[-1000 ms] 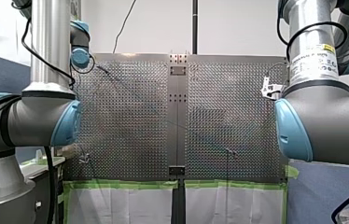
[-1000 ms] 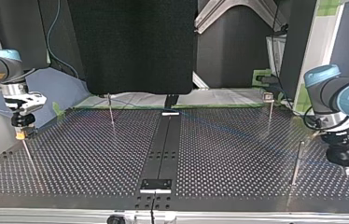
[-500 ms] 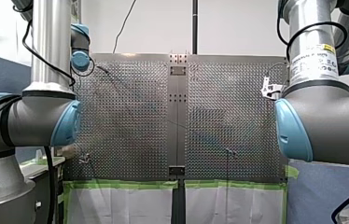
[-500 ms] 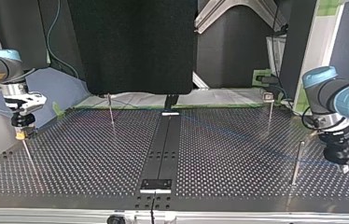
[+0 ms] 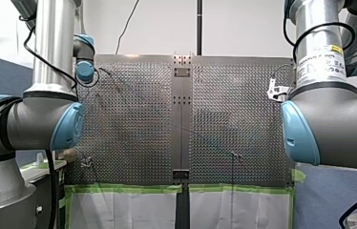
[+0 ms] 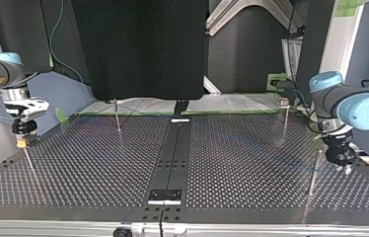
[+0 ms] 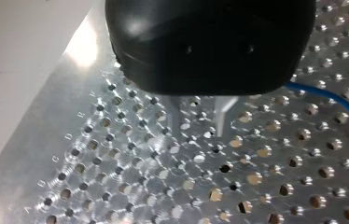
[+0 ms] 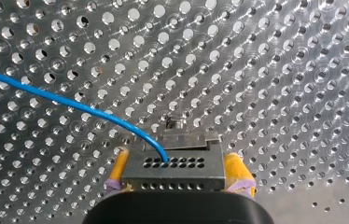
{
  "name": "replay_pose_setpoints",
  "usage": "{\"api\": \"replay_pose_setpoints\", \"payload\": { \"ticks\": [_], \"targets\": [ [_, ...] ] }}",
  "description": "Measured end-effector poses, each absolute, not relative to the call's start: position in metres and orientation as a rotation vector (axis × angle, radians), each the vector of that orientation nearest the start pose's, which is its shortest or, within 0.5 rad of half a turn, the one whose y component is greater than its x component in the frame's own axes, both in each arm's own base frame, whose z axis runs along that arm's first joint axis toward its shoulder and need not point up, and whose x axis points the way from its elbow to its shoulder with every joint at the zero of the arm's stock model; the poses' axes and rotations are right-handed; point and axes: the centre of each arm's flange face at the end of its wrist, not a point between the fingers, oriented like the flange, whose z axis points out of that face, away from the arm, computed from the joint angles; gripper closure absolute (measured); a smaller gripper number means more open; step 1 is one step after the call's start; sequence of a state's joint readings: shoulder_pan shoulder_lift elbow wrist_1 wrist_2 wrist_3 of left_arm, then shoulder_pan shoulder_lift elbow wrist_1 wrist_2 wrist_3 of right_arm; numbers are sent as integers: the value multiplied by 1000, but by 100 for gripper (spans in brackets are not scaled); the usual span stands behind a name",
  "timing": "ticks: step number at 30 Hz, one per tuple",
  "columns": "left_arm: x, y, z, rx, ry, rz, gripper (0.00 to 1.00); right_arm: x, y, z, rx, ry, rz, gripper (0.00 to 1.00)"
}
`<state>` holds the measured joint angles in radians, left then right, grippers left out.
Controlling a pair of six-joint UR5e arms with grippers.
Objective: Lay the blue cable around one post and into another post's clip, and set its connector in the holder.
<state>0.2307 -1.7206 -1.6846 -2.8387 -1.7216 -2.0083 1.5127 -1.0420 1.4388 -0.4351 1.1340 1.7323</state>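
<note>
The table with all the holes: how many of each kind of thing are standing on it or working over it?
Robot arms: 2
Upright posts: 4
Blue cable: 1
Connector: 1
Total: 8

Perforated metal table (image 6: pixel 251 163), split down its middle by a black strip (image 6: pixel 172 148), bearing four thin posts in the top view: left far post (image 6: pixel 117 116), right far post (image 6: pixel 285 121) topped by a small clip (image 6: pixel 283 102), right near post (image 6: pixel 313 173), left near post (image 6: pixel 29 165).
</note>
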Motion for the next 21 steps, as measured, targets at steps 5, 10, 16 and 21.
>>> {"api": "replay_pose_setpoints", "payload": {
  "ticks": [5, 10, 16, 21],
  "targets": [
    [556, 9, 380, -632, 1398, -74, 0, 136, -679, 282, 1406, -1110, 1607, 100],
    [556, 6, 379, -635, 1399, -116, 0, 136, -679, 282, 1406, -1110, 1607, 100],
    [557, 3, 379, -629, 1403, -149, 0, 136, -679, 282, 1406, -1110, 1607, 100],
    [557, 0, 379, -631, 1405, -187, 0, 136, -679, 282, 1406, -1110, 1607, 100]
  ]
}}
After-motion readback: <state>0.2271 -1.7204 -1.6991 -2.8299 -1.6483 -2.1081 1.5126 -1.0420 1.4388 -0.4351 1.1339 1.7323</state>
